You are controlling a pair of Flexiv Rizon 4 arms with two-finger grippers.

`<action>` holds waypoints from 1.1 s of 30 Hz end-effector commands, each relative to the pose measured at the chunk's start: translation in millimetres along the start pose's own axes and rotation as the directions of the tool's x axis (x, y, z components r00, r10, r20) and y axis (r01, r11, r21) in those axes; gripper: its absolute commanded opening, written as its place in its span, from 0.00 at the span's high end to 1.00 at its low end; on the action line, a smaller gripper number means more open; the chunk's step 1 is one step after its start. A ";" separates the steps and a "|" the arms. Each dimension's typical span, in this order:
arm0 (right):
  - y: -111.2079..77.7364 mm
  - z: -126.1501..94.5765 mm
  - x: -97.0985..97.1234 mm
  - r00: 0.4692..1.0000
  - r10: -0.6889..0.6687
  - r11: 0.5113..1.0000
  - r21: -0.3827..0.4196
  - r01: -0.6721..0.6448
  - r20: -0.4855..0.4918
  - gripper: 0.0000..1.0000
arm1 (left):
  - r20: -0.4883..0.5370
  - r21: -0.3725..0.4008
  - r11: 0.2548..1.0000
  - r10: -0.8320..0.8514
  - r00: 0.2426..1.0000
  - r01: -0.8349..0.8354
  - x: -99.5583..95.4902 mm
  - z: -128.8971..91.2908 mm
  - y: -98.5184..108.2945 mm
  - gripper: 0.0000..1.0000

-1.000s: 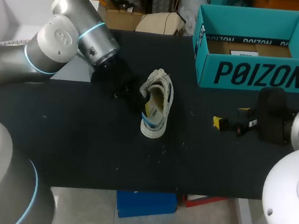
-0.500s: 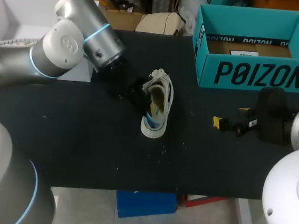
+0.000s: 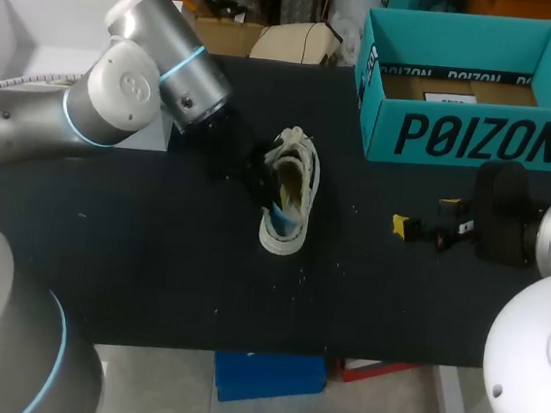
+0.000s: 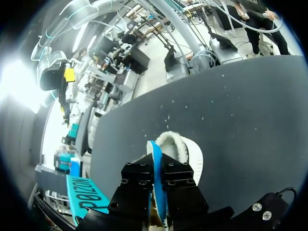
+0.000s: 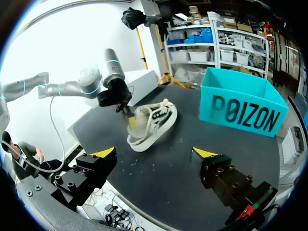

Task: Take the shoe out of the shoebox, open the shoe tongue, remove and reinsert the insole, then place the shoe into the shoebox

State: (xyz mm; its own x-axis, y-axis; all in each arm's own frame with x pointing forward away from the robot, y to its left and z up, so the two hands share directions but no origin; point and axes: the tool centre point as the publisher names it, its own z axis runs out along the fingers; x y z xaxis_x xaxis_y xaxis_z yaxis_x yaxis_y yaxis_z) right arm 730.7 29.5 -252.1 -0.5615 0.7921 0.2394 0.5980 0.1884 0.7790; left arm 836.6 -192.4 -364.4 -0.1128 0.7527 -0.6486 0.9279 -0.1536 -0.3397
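Black table (image 3: pixel 153 263), shoe (image 3: pixel 292 194), teal shoebox (image 3: pixel 477 138)

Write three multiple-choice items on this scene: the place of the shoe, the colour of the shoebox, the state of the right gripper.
1. Where is the shoe? A) on the floor B) on the table C) held in the air
2. What colour is the shoebox? A) teal B) red C) white
3. The right gripper is: A) shut on the shoe B) open C) shut, empty
Answers: 1 B, it rests on the black table; 2 A, its walls are teal; 3 B, its yellow tips stand wide apart.
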 end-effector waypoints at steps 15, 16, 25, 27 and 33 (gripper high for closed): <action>-1.7 1.0 0.9 1.000 0.001 1.000 -0.004 -0.001 0.002 0.00 | -0.073 0.009 1.000 -0.017 0.997 0.018 -0.4 17.2 -0.3 0.02; -1.7 1.0 0.9 1.000 0.001 1.000 -0.004 -0.001 0.002 0.00 | -0.060 0.023 1.000 -0.016 0.998 0.017 -1.0 13.0 -6.4 0.00; -1.7 1.0 0.9 1.000 0.001 1.000 -0.004 -0.001 0.002 0.00 | -0.027 -0.003 1.000 0.030 0.999 -0.030 -13.0 -30.6 -40.7 0.00; -1.7 1.0 0.9 1.000 0.001 1.000 -0.004 -0.001 0.002 0.00 | -0.039 -0.034 0.999 0.031 0.999 -0.032 -13.9 -31.4 -37.9 0.05; -1.7 1.0 0.9 1.000 0.001 1.000 -0.004 -0.001 0.002 0.00 | -0.211 -0.188 0.980 0.032 0.977 -0.072 -6.0 -21.3 -24.1 0.97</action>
State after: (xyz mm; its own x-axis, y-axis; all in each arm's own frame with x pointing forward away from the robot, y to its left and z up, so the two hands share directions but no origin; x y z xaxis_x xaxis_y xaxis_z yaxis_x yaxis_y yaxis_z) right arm 730.7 29.4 -252.1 -0.5615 0.7921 0.2394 0.5980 0.1884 0.7791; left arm 829.4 -172.6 -339.3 -0.0230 0.8229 -0.5677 0.9596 -0.1412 -0.2435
